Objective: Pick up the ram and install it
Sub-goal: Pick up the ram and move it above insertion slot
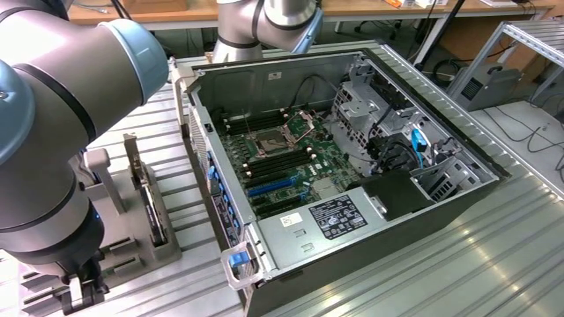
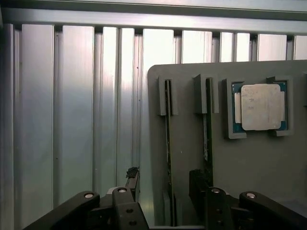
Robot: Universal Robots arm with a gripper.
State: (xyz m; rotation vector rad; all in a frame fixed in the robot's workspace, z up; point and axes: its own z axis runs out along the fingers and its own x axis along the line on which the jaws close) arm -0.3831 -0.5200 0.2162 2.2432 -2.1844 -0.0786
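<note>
Two ram sticks stand on edge in slots of a grey holder point(image 2: 259, 172): one ram point(image 2: 168, 143) and a second point(image 2: 206, 129) beside it. My gripper point(image 2: 165, 178) is open just above them. Its dark fingertips point(image 2: 133, 175) stand on either side of the first stick without touching it, and the other fingertip overlaps the near end of the second stick. In the exterior view the gripper point(image 1: 84, 285) hangs low at the left, at the near end of the holder point(image 1: 123, 247). The open computer case point(image 1: 291, 264) shows the motherboard's ram slots point(image 1: 269, 166).
A processor chip point(image 2: 261, 106) lies in a recess of the holder. A dark upright card point(image 1: 144, 191) stands in the holder. My arm's large grey links point(image 1: 53, 132) rise at the exterior view's left. Ribbed metal table point(image 1: 458, 264) surrounds the case.
</note>
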